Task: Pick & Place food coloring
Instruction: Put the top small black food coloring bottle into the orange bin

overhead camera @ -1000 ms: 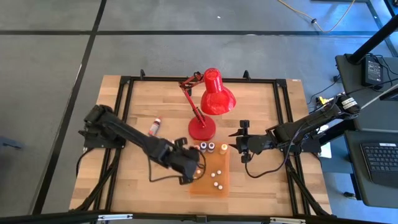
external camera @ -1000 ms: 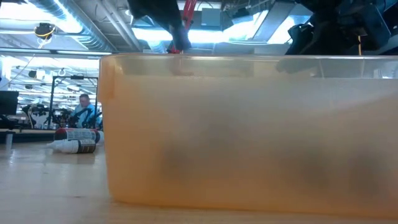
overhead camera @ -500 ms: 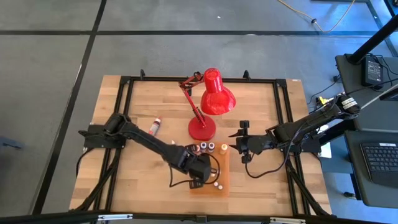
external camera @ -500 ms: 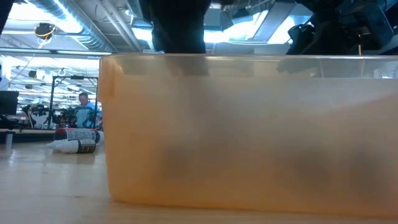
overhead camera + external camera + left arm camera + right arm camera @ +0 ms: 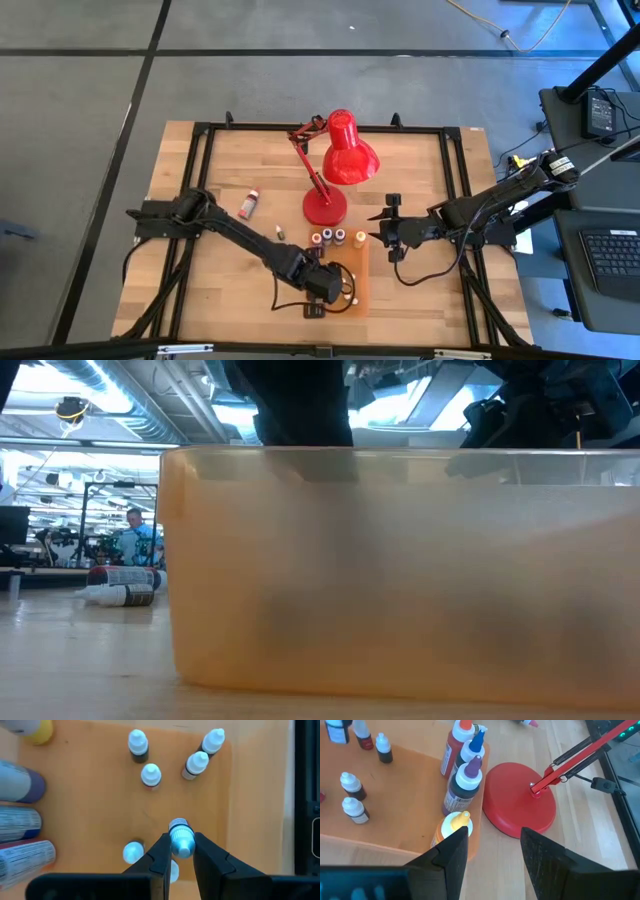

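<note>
Food coloring bottle [image 5: 181, 839] sits pinched between the left end effector [image 5: 179, 854] fingers, above the orange tray [image 5: 100, 810].

Pale wood, clear plastic, glossy red paint

The worktop [image 5: 230, 160] is matt, jointed wood planks. The tray [image 5: 100, 805] is smooth, translucent orange plastic. The lamp [image 5: 340, 150] shines glossy red. The bottles [image 5: 151, 774] have smooth white plastic caps; the left pincer [image 5: 180, 855] is matt black.

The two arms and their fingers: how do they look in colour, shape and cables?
Both arms are dark, slim and jointed, with black cables along them. The left gripper has two flat, dark fingers that narrow to the tips. The right gripper has broad, flat, dark fingers with a matte surface.
</note>
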